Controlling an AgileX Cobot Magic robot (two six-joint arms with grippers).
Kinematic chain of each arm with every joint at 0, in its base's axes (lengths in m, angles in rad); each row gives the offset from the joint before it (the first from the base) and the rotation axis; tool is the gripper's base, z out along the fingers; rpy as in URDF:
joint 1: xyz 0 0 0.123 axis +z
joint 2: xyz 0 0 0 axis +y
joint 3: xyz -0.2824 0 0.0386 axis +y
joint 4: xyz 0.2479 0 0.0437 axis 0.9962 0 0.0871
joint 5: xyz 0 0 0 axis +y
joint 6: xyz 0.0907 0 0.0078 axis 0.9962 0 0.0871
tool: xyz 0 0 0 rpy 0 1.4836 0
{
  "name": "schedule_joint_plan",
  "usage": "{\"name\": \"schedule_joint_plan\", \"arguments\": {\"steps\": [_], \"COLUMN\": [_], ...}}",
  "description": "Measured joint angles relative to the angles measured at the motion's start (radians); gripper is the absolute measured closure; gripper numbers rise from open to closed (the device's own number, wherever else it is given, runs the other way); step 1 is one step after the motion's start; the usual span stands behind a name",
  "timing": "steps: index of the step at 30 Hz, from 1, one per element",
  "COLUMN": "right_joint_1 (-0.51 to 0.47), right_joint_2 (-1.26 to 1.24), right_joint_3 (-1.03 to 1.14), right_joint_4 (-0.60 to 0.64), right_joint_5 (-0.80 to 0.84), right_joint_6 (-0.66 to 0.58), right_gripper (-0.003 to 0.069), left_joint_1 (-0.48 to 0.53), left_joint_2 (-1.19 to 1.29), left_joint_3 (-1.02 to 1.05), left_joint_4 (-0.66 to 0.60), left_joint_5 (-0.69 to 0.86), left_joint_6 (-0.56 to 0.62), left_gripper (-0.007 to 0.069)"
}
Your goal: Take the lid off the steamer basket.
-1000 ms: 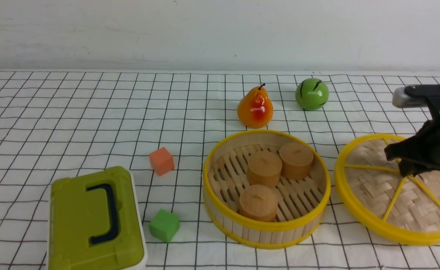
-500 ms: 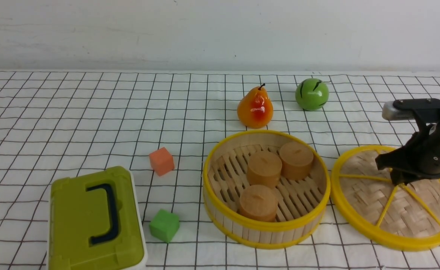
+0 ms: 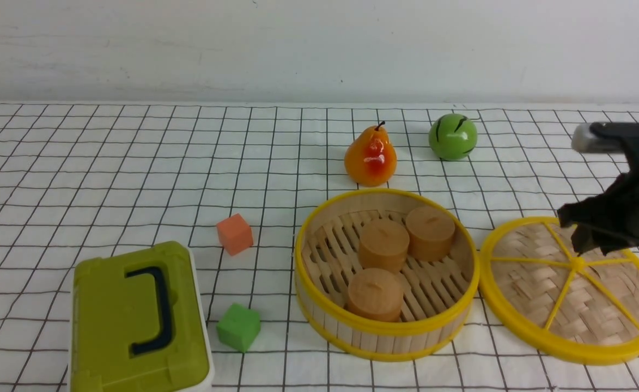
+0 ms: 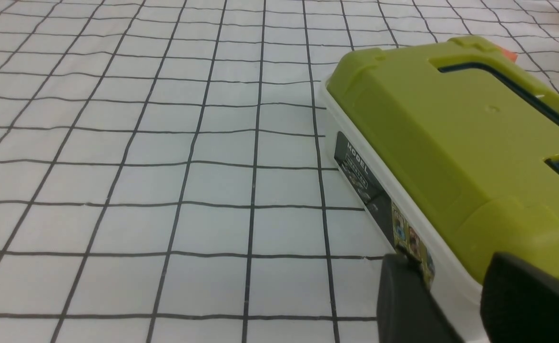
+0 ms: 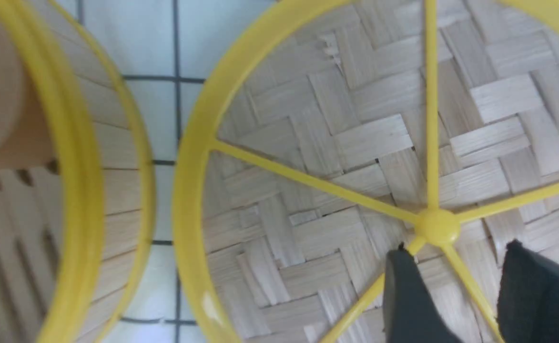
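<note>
The lid, woven tan bamboo with a yellow rim and spokes, lies flat on the checked cloth just right of the steamer basket. The basket is uncovered and holds three tan wooden cylinders. My right gripper hangs just above the lid's hub, open and holding nothing. In the right wrist view the gripper has its fingers apart over one spoke of the lid, with the basket wall beside it. My left gripper is open and empty, next to the olive-green box.
The olive-green box with a dark handle stands at the front left. An orange cube and a green cube lie between it and the basket. A pear and a green apple sit behind the basket.
The lid went from tilted in my right gripper to lying flat on the cloth. The right gripper let go of it and rose slightly above the hub.
</note>
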Motion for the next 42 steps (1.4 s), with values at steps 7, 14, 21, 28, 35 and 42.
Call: {"name": "schedule_joint_plan", "arguments": {"steps": [7,14,21,28,35,42], "right_joint_1": [0.000,0.000,0.000,0.000,0.000,0.000], "right_joint_2": [-0.302,-0.698,-0.976,-1.043,-1.045,-1.046], "right_joint_3": [0.029,0.214,0.338,0.347,0.347,0.347], "right_joint_4": [0.154,0.252,0.252,0.244,0.218,0.191], "right_joint_5": [0.046,-0.007,-0.034,-0.026,0.004,0.004], "right_joint_6": [-0.138,-0.227,-0.237,-0.238,-0.238,-0.238], "right_gripper": [0.0488,0.0613,0.0681,0.0681,0.0676,0.0675], "left_joint_1": [0.000,0.000,0.000,0.000,0.000,0.000], "left_joint_2": [0.000,0.000,0.000,0.000,0.000,0.000], "left_joint_3": [0.000,0.000,0.000,0.000,0.000,0.000], "left_joint_4": [0.000,0.000,0.000,0.000,0.000,0.000], "left_joint_5": [0.000,0.000,0.000,0.000,0.000,0.000], "left_joint_6": [0.000,0.000,0.000,0.000,0.000,0.000], "left_gripper": [0.0386,0.0386,0.0386,0.0386,0.0386,0.0384]}}
